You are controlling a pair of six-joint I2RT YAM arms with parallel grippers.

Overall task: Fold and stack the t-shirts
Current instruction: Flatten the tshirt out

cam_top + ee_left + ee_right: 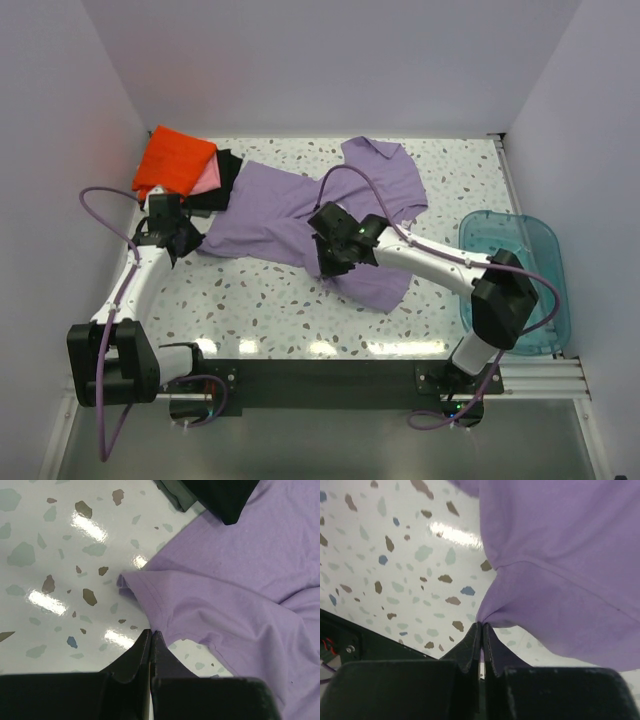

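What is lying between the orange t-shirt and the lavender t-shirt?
In the top view, a pink t-shirt and then a black t-shirt lie between the orange t-shirt and the lavender t-shirt.

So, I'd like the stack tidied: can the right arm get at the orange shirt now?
Probably not: the right gripper is shut on the lavender shirt, and the orange shirt lies at the far left, beyond the left gripper.

Beyond the left gripper (190,243), the pink shirt (207,181) and the black shirt (226,175) are largely covered by the orange shirt (175,160). The lavender shirt (280,205) is partly hidden beneath the right gripper (333,266) and is cut off in both wrist views. Its hem is pinched by the left gripper.
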